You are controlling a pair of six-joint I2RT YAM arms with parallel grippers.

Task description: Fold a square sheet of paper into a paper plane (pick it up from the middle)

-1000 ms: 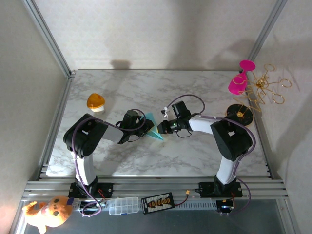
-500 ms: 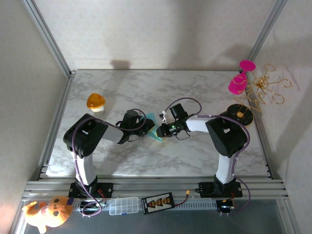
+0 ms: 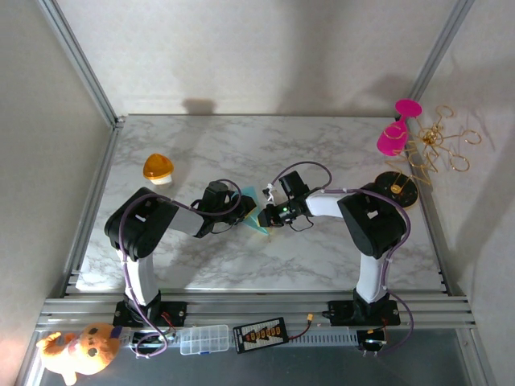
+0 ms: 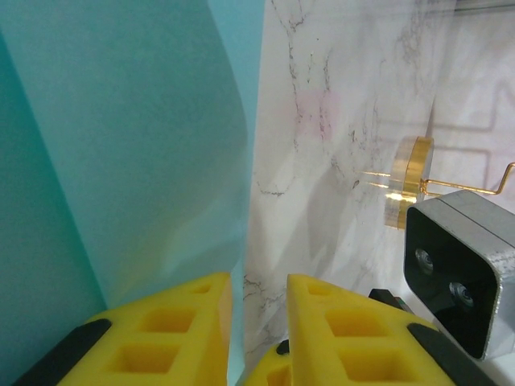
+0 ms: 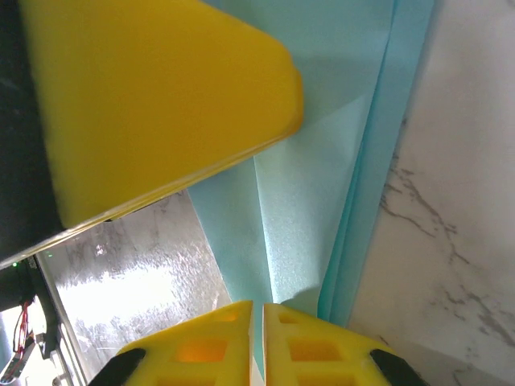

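Square sheet of paper [image 4: 137, 145] lies about the middle of the table [image 3: 322, 257], creased into stacked layers with a pointed end toward the near edge, not yet a plane. Both arms reach in from opposite sides and meet over it. Right gripper [image 5: 257, 310] is pinched closed on the paper: in its wrist view the two yellow fingers nearly touch and a creased flap runs straight down between them. That hand looks like the anchor, holding the fold so the layers don't slide or spring open. Left gripper [image 4: 259, 281] stands slightly apart, with marble visible through the gap and the paper's long edge running along the inner face of one finger. It has nothing clamped as far as I can tell, and looks placed at the edge rather than gripping. One left finger [image 5: 161, 104] lies broad over the layers in the right wrist view, close above the sheet, but contact can't be confirmed. Judgement: mid-fold, one hand pins while the other lines up for a press or a regrasp. Risk: thin paper could lift or shift on the loose side. Orange dome [image 3: 158, 167] sits toward the left edge, well apart, not involved.
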